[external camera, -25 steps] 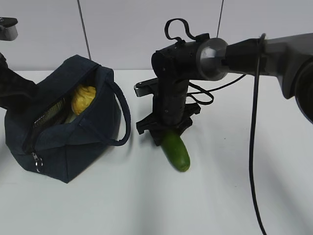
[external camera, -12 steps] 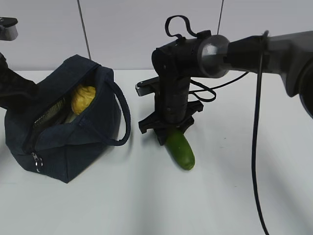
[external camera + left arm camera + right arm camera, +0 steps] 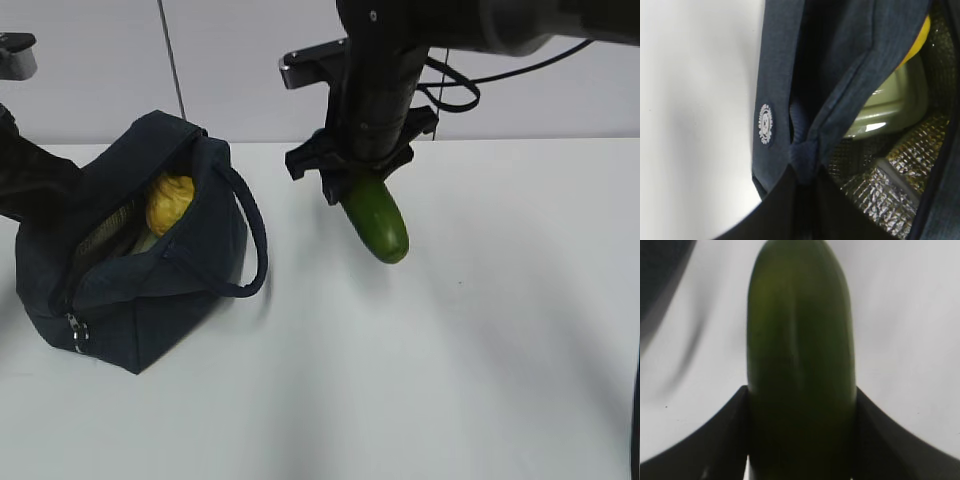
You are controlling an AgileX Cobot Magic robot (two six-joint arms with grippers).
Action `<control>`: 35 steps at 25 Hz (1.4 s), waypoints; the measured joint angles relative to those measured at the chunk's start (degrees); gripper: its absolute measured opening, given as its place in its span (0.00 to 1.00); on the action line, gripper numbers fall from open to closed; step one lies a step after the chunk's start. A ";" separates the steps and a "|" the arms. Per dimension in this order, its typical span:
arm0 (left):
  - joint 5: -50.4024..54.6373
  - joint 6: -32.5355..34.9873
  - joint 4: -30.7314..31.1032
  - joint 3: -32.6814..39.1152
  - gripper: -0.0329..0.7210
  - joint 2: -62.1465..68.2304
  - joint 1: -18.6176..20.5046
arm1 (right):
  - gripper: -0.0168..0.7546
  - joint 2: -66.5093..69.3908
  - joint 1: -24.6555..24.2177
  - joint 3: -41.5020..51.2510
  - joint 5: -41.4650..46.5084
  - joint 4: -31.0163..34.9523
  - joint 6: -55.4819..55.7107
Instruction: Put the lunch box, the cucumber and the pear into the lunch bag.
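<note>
White tabletop (image 3: 480, 380); right tool (image 3: 362, 172) grasping smooth dark-green cucumber (image 3: 377, 222), rounded end down.

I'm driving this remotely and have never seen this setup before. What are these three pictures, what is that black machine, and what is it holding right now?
You are looking at a robot with two arms, each ending in a two-fingered gripper. The wide picture comes from a camera standing off the table; the other two come from cameras on the wrists.

In the wide view the right gripper is shut on the cucumber, which hangs clear above the white table. The right wrist view shows the same cucumber up close between two dark fingers.

On the left stands the dark blue lunch bag, unzipped. The yellow pear is inside it, and the left wrist view also shows the pale green lid of the lunch box against the silver lining. The left gripper is shut on the bag's edge.

Only the cucumber is outside the bag.
</note>
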 joint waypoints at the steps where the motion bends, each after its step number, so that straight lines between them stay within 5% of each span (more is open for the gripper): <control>1: -0.13 0.00 -0.53 0.00 0.05 0.00 0.00 | 0.53 -1.11 0.00 0.00 -0.15 0.00 0.00; 8: -1.17 0.00 -2.87 0.00 0.05 0.00 0.00 | 0.53 -6.24 0.00 0.00 -4.40 5.95 -0.69; 26: -5.03 -0.05 -8.43 0.00 0.05 0.05 0.00 | 0.53 -2.29 0.00 0.00 -16.47 60.69 -26.93; 35: -7.42 -0.05 -10.55 0.00 0.05 -0.36 0.00 | 0.53 3.35 1.46 0.00 -17.67 67.21 -31.62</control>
